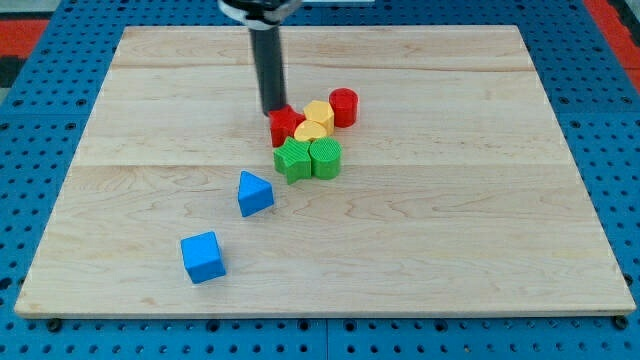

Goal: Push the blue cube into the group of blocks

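The blue cube [203, 256] sits alone near the view's bottom left of the wooden board [450, 250]. A blue triangular block [254, 193] lies up and right of it. The group sits near the board's middle: a red star-like block [286, 127], a red cylinder [343, 106], two yellow blocks [319, 113] [312, 132], a green star-like block [294, 160] and a green cylinder-like block [326, 157]. My tip [273, 111] is at the group's upper left, touching or just beside the red star-like block, far from the blue cube.
The board lies on a blue perforated surface [40, 100]. A red patch [20, 30] shows at the view's top left corner and another at the top right.
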{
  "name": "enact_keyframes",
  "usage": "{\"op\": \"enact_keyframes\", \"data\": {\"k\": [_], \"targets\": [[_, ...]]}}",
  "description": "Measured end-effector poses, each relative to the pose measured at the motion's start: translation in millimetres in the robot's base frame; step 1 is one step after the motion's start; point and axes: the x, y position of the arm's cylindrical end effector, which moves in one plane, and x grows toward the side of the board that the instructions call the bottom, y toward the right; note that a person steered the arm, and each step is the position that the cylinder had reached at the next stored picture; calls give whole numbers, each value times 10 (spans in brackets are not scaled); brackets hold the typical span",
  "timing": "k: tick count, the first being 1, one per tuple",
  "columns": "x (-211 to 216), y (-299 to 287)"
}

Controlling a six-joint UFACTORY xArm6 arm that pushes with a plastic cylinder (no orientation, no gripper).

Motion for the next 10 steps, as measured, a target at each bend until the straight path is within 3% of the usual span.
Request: {"op": "enact_keyframes", "data": {"k": [1,4,5,6,8,10], "targets": [[35,-496],[1685,-1193],[2227,-1302],[2449,-888],[1954,-854],[1751,-484]]}}
